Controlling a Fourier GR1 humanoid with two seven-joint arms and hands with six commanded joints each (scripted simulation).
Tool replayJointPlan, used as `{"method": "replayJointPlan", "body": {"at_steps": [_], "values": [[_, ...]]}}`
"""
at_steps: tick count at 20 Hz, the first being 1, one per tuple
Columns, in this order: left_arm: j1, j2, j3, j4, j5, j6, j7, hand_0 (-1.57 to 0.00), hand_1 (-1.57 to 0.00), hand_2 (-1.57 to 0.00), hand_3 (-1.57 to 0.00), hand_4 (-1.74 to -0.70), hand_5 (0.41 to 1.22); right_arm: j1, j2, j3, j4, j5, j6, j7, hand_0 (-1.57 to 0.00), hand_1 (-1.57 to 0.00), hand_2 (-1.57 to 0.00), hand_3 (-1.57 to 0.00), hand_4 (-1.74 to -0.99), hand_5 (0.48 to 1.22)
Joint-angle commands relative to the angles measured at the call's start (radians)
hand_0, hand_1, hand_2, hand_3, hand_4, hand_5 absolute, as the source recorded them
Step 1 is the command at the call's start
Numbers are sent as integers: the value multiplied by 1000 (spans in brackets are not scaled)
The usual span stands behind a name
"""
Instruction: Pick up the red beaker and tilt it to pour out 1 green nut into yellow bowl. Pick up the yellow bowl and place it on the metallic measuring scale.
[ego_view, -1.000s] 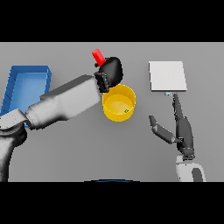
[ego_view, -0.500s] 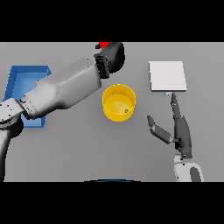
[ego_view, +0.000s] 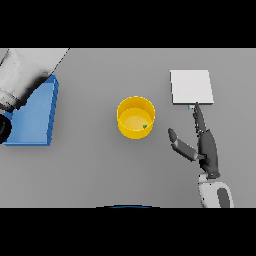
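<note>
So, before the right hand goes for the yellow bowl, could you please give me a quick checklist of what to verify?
1. Green nut inside the yellow bowl: ok, it lies near the bowl's right inner wall.
2. Bowl upright on the table: ok.
3. Right hand free to grasp: ok, fingers straight, thumb spread, holding nothing, right of the bowl and apart from it.
4. Metallic measuring scale top free for the bowl: ok, nothing lies on it.
5. Left arm out of the way: ok, it is at the far left above the blue tray.
6. Red beaker put down safely: cannot tell, neither it nor the left hand is in view.
</note>
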Motion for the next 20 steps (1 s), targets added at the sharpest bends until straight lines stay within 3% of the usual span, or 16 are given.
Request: {"method": "replayJointPlan", "body": {"at_steps": [1,3,9,15,19,20], "values": [[7,16,60,40,60,16,30,-1571,-1571,-1548,-1379,-1727,1221,1,-2,-1,2,-5,5,-3,1,1,1,1,-1199,594],[35,55,166,97,178,51,97,-1571,-1571,-1556,-1360,-1732,1221,-4,-13,-6,0,-14,13,-13,1,1,1,1,-1222,592],[217,206,380,70,495,200,128,-1571,-1571,-1567,-1428,-1739,1221,4,-32,-12,19,-20,28,-47,1,1,1,1,-1226,587],[533,319,483,-194,738,418,337,-1571,-1571,-1570,-1451,-1740,1221,-3,-51,-1,13,5,31,-34,1,1,1,1,-1209,620],[766,385,478,-442,831,546,488,-1571,-1571,-1571,-1450,-1741,1221,0,-56,8,6,18,33,-19,1,1,1,1,-1206,653],[826,396,475,-504,853,578,497,-1571,-1571,-1571,-1450,-1741,1221,6,-61,7,-5,19,33,-25,1,1,1,1,-1206,657]]}}
